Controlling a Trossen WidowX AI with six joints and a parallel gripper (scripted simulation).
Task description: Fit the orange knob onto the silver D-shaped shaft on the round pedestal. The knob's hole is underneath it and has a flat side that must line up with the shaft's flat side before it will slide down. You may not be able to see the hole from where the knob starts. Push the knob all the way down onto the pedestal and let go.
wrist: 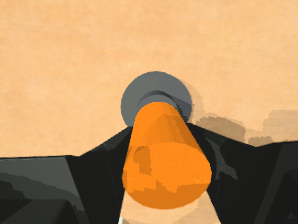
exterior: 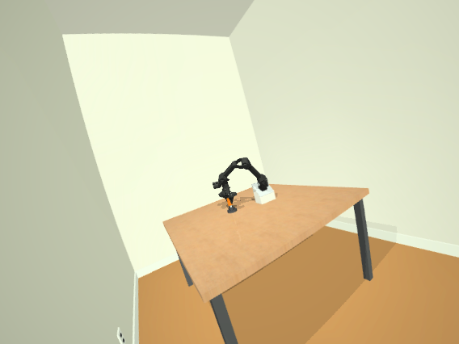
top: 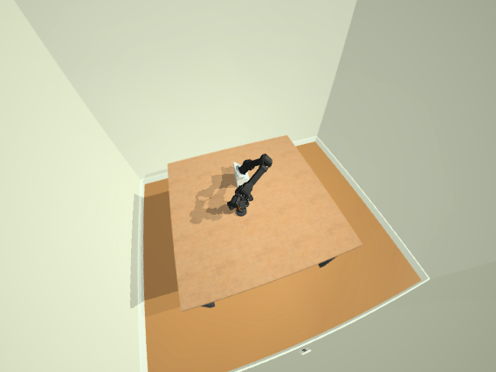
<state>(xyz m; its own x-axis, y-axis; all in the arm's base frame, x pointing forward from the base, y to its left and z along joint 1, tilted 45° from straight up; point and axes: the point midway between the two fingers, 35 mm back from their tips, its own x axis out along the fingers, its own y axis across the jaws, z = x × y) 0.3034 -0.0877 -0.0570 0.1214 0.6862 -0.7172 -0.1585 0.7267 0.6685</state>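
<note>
The orange knob (wrist: pixel 166 172) (exterior: pixel 229 202) is held between the fingers, above the round pedestal. The dark grey round pedestal (wrist: pixel 135 95) (exterior: pixel 232 210) (top: pixel 241 212) stands on the table; in the wrist view the knob's far end overlaps its near part. In the exterior view a small light bit, which looks like the shaft, shows between knob and pedestal. The knob's hole and the shaft's flat side are hidden. My gripper (wrist: pixel 158 130) (exterior: pixel 229 200) is shut on the orange knob, its fingers at the knob's left and right sides in the wrist view.
The arm stands on a white block (top: pixel 240 178) (exterior: pixel 264 196) behind the pedestal on the wooden table (top: pixel 271 244) (exterior: pixel 258 238). The arm arches over from the block to the pedestal. Its shadow falls on the table on the left in the top view.
</note>
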